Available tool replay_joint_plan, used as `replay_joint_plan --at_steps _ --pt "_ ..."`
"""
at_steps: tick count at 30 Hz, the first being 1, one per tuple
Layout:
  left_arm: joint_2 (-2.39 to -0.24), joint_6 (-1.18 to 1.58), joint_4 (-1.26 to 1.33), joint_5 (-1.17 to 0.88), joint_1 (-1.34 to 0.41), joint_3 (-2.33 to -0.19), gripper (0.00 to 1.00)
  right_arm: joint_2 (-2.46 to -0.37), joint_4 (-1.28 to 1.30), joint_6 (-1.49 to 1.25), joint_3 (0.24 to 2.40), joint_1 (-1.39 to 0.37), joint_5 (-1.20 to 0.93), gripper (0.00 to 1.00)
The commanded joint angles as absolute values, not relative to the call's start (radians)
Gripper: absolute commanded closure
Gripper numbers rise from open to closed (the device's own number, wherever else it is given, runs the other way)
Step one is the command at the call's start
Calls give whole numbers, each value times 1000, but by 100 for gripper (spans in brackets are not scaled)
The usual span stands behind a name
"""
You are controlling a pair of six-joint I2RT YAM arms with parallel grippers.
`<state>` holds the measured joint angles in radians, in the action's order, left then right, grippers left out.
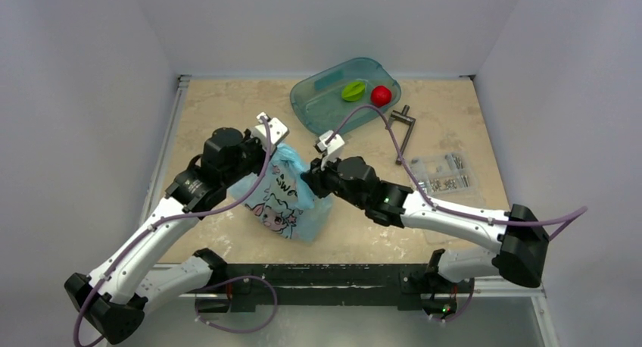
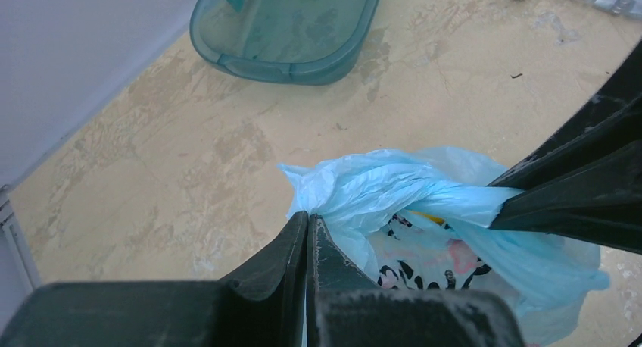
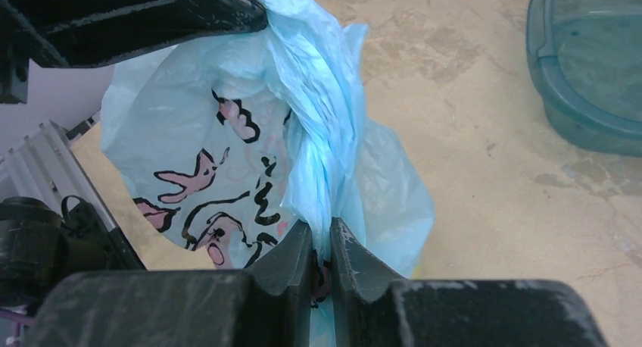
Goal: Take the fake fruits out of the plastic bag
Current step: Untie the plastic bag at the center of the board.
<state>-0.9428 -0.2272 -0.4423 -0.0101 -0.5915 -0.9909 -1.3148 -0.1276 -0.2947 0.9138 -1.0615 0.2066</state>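
The plastic bag [image 1: 284, 199] sat near the middle of the tabletop [image 1: 219, 108], between the two arms, light blue and crinkled, with a cartoon print on its side. Its top edge was stretched between the two pincers. The left pincer [image 1: 274, 144] had its fingers pressed together on a gathered corner of the bag's rim, which the left wrist view showed plainly [image 2: 306, 222]. The right pincer [image 1: 310, 182] was nearly closed, with a twisted fold of the same rim caught between its fingers [image 3: 322, 237]. From the right wrist the bag [image 3: 227, 135] hung open-sided beneath the left pincer [image 3: 253, 10], its black and pink drawing facing the camera. In the left wrist view a sliver of yellow [image 2: 428, 217] showed inside the bag [image 2: 378, 184], too little to name. Whether the bag's bottom rested on the tabletop could not be told.

A teal tray [image 1: 303, 112] lay at the far edge, well apart from the bag, holding a green ridged fruit [image 1: 352, 90] and a red round fruit [image 1: 381, 95] side by side. A metal handle [image 1: 405, 131] lay just beside the tray, and a clear packet [image 1: 447, 173] of small parts lay near the right arm.
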Motion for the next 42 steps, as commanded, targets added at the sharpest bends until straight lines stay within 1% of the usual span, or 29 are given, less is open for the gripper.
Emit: replay_joint_plan --at_steps 1,4,12,15,17,18,21,23,27,28,31,32,33,34,36,38,42 --pt "-900 -221 -387 135 -586 -1015 100 -1217 -167 -335 842 -1068 284 93" --pt "-880 -217 -371 218 -581 -1005 100 -1175 -175 -358 791 -1068 347 100" --pt "-802 -198 -316 368 -571 -965 100 -1115 -159 -383 722 -1067 387 100" --pt "-766 -194 -295 333 -571 -950 100 -1105 -175 -362 717 -1067 354 100" --pt "-748 -197 -293 259 -571 -942 100 -1108 -186 -333 727 -1067 309 100" --pt "-740 -200 -303 213 -571 -946 94 -1112 -189 -318 733 -1066 292 100" --pt "-725 -219 -326 84 -572 -953 67 -1128 -190 -275 754 -1066 258 100" --pt "-713 -226 -326 19 -571 -948 59 -1137 -189 -247 766 -1066 232 100" --pt "-708 -239 -307 -81 -571 -934 48 -1149 -188 -174 793 -1066 172 100" --pt "-722 -246 -309 -104 -571 -936 46 -1152 -185 -157 800 -1066 154 100" --pt "-829 -240 -368 -135 -572 -989 46 -1165 -168 -113 821 -1067 120 100" --pt "-863 -235 -392 -133 -572 -1012 42 -1168 -158 -102 827 -1066 117 100" --pt "-900 -230 -424 -122 -571 -1033 33 -1171 -151 -91 831 -1067 117 100" --pt "-931 -228 -445 -117 -571 -1057 29 -1175 -147 -82 836 -1067 117 100" --pt "-977 -232 -471 -109 -571 -1079 26 -1175 -144 -78 837 -1066 109 100" --pt "-999 -235 -486 -113 -571 -1089 25 -1175 -147 -77 832 -1067 103 100" --pt "-1015 -252 -496 -173 -572 -1085 22 -1178 -149 -75 830 -1067 93 100"
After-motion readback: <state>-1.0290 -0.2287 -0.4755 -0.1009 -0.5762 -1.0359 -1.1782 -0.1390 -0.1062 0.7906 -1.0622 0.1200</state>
